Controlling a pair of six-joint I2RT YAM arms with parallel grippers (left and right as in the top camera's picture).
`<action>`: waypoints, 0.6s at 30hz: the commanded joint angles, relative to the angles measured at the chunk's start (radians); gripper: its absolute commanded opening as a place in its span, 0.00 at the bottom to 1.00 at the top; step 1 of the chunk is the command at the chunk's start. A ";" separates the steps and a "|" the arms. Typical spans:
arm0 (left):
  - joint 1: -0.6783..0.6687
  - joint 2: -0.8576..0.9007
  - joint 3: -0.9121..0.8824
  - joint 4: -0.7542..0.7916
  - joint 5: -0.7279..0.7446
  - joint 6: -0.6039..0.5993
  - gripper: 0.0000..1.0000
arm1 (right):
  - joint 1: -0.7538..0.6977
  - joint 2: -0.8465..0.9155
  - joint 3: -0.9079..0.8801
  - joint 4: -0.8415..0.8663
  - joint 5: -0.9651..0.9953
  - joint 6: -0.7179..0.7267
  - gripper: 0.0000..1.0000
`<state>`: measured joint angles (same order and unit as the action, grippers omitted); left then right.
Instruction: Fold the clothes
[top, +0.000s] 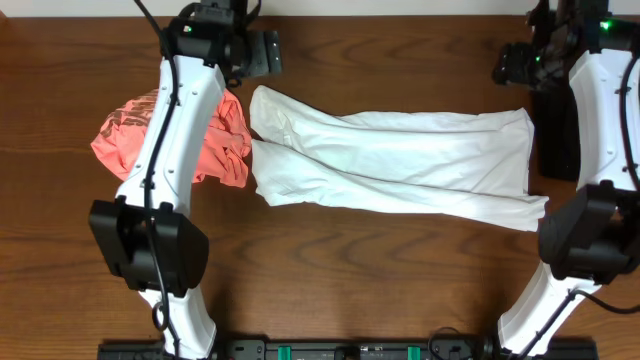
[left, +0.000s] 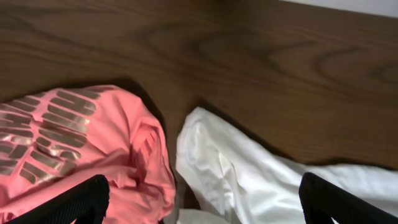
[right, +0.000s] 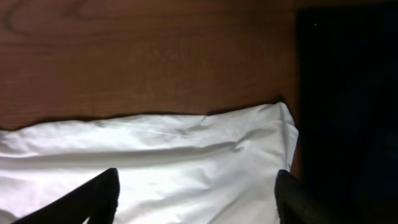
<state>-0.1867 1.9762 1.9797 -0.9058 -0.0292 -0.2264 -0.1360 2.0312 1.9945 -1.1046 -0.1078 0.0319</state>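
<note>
The white T-shirt (top: 400, 160) lies as a long, loosely folded band across the middle of the table (top: 350, 290). Its left end touches the bunched pink shirt (top: 118, 135), which is partly hidden under the left arm, and its right end lies just beside a black garment (top: 558, 130). The left gripper (left: 202, 199) faces the spot where the two shirts meet, while the right gripper (right: 196, 193) is above the T-shirt's right end; both have jaws wide and hold nothing.

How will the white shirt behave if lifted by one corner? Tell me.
Probably floppy: the white shirt lies creased and folded over itself. Likely light, as the fabric looks thin. Pushed, it would probably bunch like the pink shirt.
</note>
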 joint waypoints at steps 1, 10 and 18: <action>0.008 0.050 0.020 0.011 0.004 0.030 0.98 | 0.014 -0.004 0.014 0.017 -0.002 -0.034 0.80; 0.008 0.174 0.020 0.041 0.004 0.082 0.98 | 0.073 0.018 0.013 0.074 0.002 -0.045 0.65; 0.006 0.212 0.020 0.064 0.070 0.196 0.98 | 0.098 0.111 0.013 0.071 0.053 -0.044 0.61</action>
<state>-0.1822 2.1853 1.9820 -0.8494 -0.0116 -0.1116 -0.0460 2.0911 1.9949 -1.0245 -0.0879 -0.0040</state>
